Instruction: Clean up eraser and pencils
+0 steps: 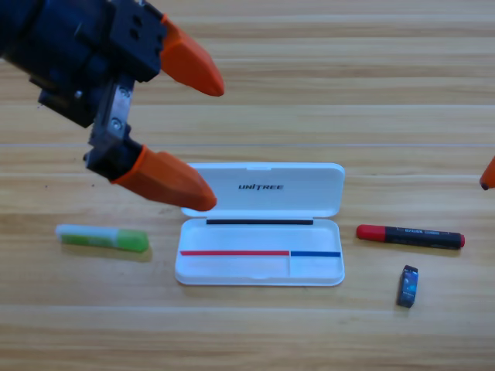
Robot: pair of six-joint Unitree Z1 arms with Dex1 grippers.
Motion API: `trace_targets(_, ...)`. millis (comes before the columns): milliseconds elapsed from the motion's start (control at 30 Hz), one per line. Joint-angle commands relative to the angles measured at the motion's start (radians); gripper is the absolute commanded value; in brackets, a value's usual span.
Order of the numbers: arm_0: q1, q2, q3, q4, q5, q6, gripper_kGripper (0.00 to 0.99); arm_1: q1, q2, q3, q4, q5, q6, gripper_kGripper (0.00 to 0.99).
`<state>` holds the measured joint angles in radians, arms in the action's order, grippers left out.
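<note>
Orange jaws of the left gripper point(203, 137) stood wide apart, gripping nothing, above the upper left corner of the open white case point(261, 270). Below and left of that gripper lay the green pencil point(103, 238) on the wooden table point(348, 93). Well to its right, past the case, rested the black pencil point(411, 236) with its red cap, and the eraser point(407, 286) just below. At the right edge only an orange tip of the right gripper point(488, 175) showed; whether it was parted or closed I cannot tell.

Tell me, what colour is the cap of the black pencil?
Red. The black pencil has a red cap and a red tip, seen in the high view.
</note>
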<state>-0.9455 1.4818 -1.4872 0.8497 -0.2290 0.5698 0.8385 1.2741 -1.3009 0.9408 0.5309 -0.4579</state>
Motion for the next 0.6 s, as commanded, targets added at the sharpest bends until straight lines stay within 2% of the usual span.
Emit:
trace_targets(33, -0.025, 0.028, 0.007, 0.009, 0.011, 0.009, 0.989, 0.028, 0.024, 0.020, 0.018, 0.017, 0.010, 0.985)
trace_targets(267, -0.027, 0.026, 0.007, 0.015, 0.011, 0.009, 0.989, 0.028, -0.012, 0.037, 0.019, 0.011, 0.041, 0.985)
trace_targets(333, -0.029, 0.026, 0.007, 0.017, 0.011, 0.009, 0.989, 0.004, -0.018, 0.031, 0.029, -0.026, 0.096, 0.985)
trace_targets(433, -0.027, 0.026, 0.007, 0.020, 0.011, 0.010, 0.989, -0.067, 0.002, 0.015, 0.053, -0.109, 0.173, 0.985)
trace_targets(600, -0.029, 0.025, 0.008, 0.023, 0.013, 0.010, 0.989, -0.081, 0.111, -0.009, 0.070, -0.244, 0.415, 0.982)
